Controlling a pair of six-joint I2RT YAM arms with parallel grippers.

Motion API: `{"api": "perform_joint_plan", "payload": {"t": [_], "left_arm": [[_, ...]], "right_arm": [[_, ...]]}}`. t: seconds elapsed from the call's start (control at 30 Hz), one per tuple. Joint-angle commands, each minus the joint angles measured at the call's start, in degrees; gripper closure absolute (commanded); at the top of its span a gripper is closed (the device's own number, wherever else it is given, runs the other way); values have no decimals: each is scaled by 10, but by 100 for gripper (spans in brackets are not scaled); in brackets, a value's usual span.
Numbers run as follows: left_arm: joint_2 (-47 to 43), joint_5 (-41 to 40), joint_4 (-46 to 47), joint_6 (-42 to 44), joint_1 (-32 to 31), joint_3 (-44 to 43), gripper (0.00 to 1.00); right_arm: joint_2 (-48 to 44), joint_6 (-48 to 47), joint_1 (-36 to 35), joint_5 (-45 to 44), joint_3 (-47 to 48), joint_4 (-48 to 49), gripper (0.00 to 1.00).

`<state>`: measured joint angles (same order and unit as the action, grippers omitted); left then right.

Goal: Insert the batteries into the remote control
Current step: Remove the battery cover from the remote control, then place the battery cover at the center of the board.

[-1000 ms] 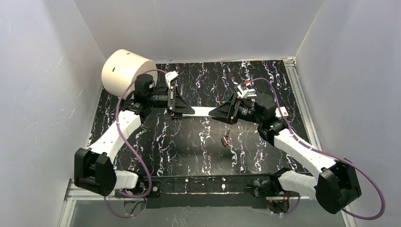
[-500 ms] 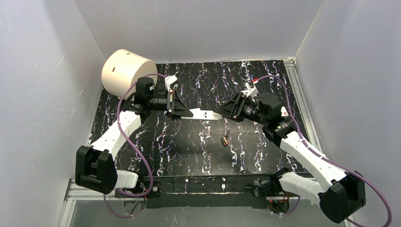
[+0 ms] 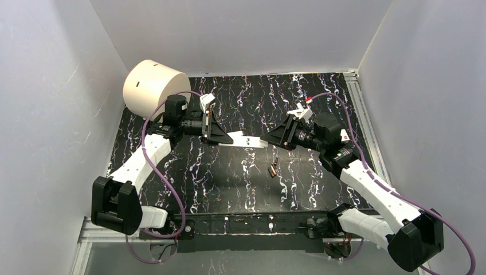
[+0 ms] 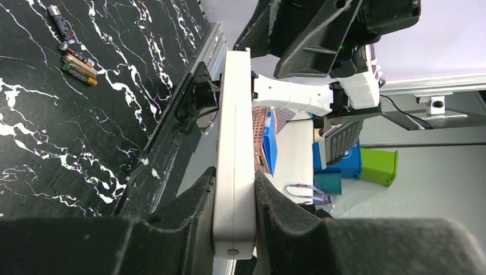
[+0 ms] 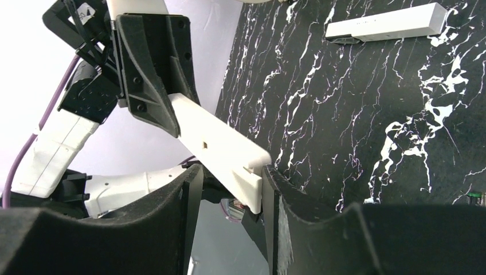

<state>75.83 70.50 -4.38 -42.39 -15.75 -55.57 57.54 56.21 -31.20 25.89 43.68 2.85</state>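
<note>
The white remote control hangs above the table between the two arms. My left gripper is shut on its left end. In the left wrist view both pads press the remote's narrow sides, with the gripper centred on it. My right gripper stands around the other end. In the right wrist view the remote's tip rests against the right finger, with a gap to the left one, so this gripper is open. The batteries lie on the table below, seen as several cells in the left wrist view.
A large cream cylinder stands at the back left corner. A plain white strip lies on the black marbled table. A small white piece with a red mark peeks out by the right arm. White walls close three sides.
The right arm has drawn back to the right and its jaws have narrowed around the remote's end. The remote's right end now sits a little lower. The left grip is unchanged.
</note>
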Motion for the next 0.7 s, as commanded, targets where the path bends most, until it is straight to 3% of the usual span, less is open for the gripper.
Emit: {"api": "perform_joint_plan", "payload": {"t": [0.0, 0.3, 0.57, 0.67], "left_arm": [[-5, 10, -2, 1, 6, -16, 100], [-2, 10, 8, -10, 6, -19, 100], [0, -1, -14, 8, 8, -20, 100], [3, -20, -57, 37, 7, -29, 100]], "right_arm": [[-22, -7, 1, 22, 6, 19, 49], [-12, -14, 1, 43, 6, 9, 58], [-12, -9, 1, 34, 7, 15, 98], [-25, 0, 1, 20, 7, 33, 99]]}}
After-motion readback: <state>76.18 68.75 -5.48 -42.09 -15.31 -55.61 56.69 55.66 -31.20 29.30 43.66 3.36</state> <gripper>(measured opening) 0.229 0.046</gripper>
